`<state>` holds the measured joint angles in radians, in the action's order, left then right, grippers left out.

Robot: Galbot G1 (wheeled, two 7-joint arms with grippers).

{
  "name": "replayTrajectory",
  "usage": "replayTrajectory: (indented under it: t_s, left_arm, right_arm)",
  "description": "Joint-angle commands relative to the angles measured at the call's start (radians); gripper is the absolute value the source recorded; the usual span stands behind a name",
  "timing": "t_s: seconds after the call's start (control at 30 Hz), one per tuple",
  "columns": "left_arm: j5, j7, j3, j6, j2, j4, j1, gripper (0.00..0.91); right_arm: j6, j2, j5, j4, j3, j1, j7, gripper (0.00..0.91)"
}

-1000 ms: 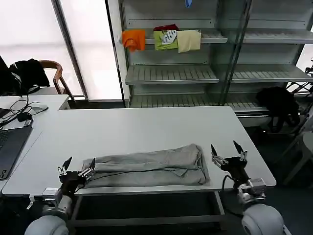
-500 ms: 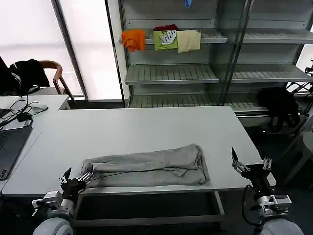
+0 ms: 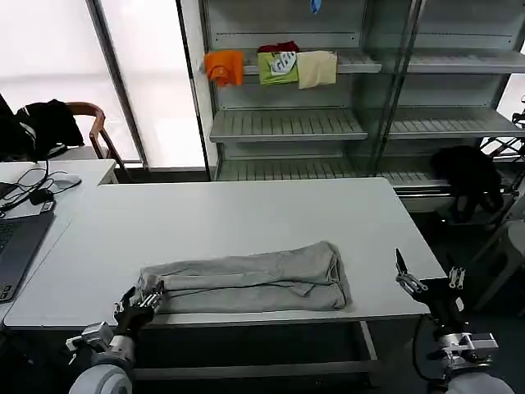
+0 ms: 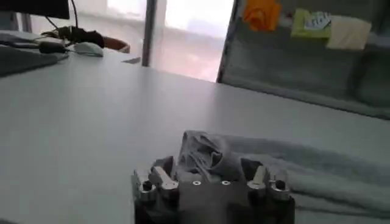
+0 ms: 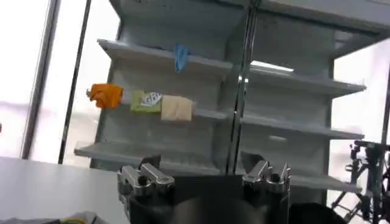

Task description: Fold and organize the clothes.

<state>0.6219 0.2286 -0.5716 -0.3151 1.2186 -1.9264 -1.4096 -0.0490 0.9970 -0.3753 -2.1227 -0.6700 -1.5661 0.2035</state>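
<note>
The folded grey shirt (image 3: 246,286) lay along the table's (image 3: 246,213) near edge; the left gripper (image 3: 141,300) pinched its left end, while the right gripper (image 3: 426,279) hung wide open off the right edge

The head camera looks forward and down over the white table (image 3: 246,222) toward the metal shelves (image 3: 287,123) behind it. The left wrist camera sits low at the table's near edge, close to the cloth. The right wrist camera tilts up at those shelves, common to all three views.
</note>
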Motion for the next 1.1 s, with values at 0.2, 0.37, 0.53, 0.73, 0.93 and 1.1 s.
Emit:
replayTrajectory:
  t_s: [0.2, 0.37, 0.53, 0.73, 0.93, 1.1]
  left_arm:
    - [0.008, -0.017, 0.034, 0.06, 0.016, 0.031, 0.008, 0.0]
    - [0.0, 0.003, 0.018, 0.067, -0.01, 0.015, 0.023, 0.0]
    - [0.074, 0.02, -0.071, 0.059, -0.145, 0.004, 0.06, 0.0]
    - [0.177, 0.006, -0.308, 0.043, -0.329, 0.061, 0.062, 0.0]
    - [0.198, -0.044, -0.482, 0.034, -0.421, 0.105, 0.052, 0.0]
    - [0.151, -0.057, -0.395, 0.021, -0.332, -0.065, 0.018, 0.0]
  right_arm:
    - [-0.009, 0.002, 0.002, -0.003, -0.008, -0.004, -0.005, 0.907]
    - [-0.008, 0.009, 0.003, -0.004, -0.003, 0.001, -0.005, 0.907]
    - [-0.003, 0.007, 0.002, -0.007, -0.003, 0.011, -0.005, 0.907]
    - [0.0, 0.003, 0.001, -0.007, -0.004, 0.018, -0.006, 0.907]
    - [0.005, 0.004, 0.001, -0.003, 0.005, 0.034, -0.006, 0.907]
    - [0.018, 0.013, 0.005, -0.008, 0.009, 0.043, -0.008, 0.907]
